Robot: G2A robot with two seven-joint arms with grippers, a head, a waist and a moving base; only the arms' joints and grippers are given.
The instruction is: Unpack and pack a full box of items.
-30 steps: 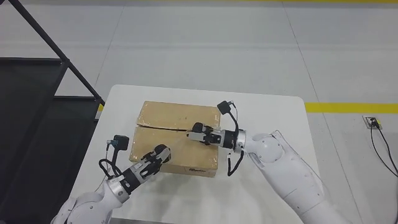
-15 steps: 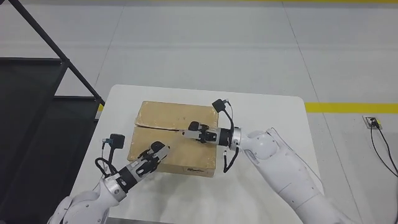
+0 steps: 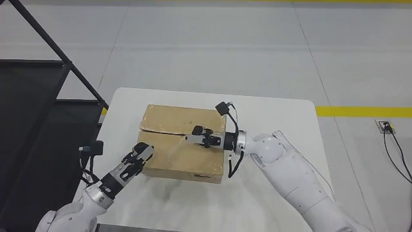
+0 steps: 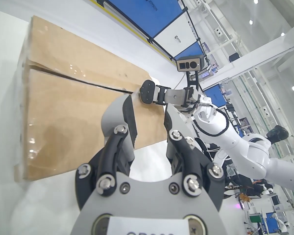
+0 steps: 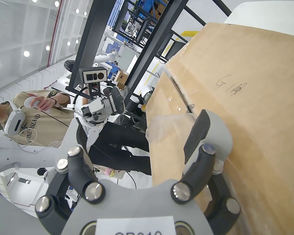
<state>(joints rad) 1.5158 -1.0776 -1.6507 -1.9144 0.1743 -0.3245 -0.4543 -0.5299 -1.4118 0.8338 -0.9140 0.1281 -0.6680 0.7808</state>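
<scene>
A taped cardboard box [image 3: 172,117] lies in the middle of the white table [image 3: 277,122], its top flaps meeting in a seam [image 3: 161,131]. My right gripper [image 3: 196,133] hovers open over the seam near the middle of the lid. In the right wrist view a loose flap of clear tape [image 5: 165,127] stands up off the box [image 5: 247,74] between the fingers, against one pad [image 5: 197,133]. My left gripper [image 3: 142,151] is open with nothing in it, just off the box's front left corner. Ahead of the left gripper [image 4: 148,118] the left wrist view shows the box [image 4: 63,113].
A black metal rack [image 3: 38,116] stands close to the table's left side. Bare tabletop lies right of the box and along the front edge [image 3: 212,206].
My left gripper has slid left along the box's front face to its left corner. My right gripper has crept a little left along the seam.
</scene>
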